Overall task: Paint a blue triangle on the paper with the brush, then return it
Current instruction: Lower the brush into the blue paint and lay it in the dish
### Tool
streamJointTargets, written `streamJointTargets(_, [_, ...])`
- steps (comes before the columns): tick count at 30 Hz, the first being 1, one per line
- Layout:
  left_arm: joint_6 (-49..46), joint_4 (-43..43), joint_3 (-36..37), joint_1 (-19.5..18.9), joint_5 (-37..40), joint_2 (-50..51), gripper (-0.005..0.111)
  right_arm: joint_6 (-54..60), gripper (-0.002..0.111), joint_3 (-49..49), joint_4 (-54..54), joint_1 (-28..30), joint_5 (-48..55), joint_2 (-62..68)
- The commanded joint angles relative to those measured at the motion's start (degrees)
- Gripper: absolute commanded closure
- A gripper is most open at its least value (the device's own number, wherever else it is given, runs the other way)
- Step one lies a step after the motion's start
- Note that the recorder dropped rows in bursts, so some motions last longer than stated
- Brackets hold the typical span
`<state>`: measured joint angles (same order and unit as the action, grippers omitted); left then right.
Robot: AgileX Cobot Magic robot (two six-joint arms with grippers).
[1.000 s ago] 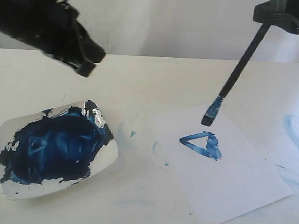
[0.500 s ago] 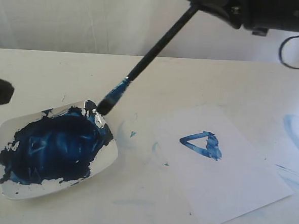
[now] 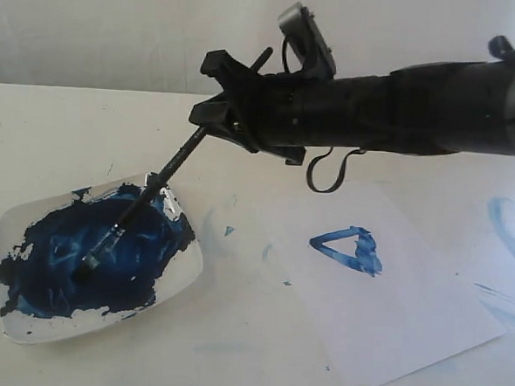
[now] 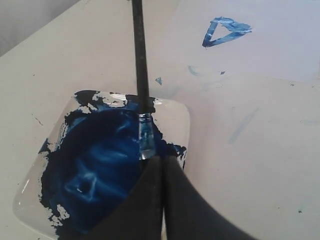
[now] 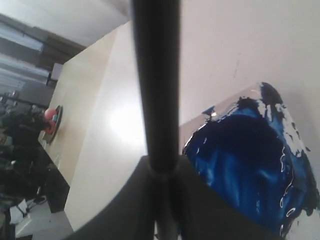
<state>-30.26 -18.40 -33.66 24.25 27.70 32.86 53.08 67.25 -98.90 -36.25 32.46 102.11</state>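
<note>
At the return step, seemingly, with brush clenched in right gripper, tip over paint dish at 9 o'clock from paper bearing 1 blue triangle. Next: unclench, withdraw.

Bright, washed-out light with faint shadows; wet paint glints, and the close brush blurs.

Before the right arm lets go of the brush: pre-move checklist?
1. Blue triangle painted on the paper: ok.
2. Brush gripped by right pincer: ok.
3. Bristle end inside the paint dish: not yet, still moving above the paint.
4. Left pincer clear of the brush: ok, shut, off at the exterior view's left edge.
5. Marked return spot: cannot tell, none in view.
</note>
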Motion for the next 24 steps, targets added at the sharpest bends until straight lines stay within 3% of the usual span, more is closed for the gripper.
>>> streamJointTargets(1, [0.0,-0.6,0.3,-0.1,-0.2,-0.5,0.107,-5.3,0.108,5.5,-1.0,-0.8,-4.1,5.9])
streamJointTargets(11, [0.1,-0.8,0.3,-0.1,-0.2,-0.5,0.107,-16.2,0.108,16.2,-1.0,-1.4,-6.0,18.1])
streamJointTargets(24, [0.1,-1.9,0.3,-0.1,-0.2,-0.5,0.107,-18.9,0.108,17.5,-1.0,-1.4,-4.6,24.4])
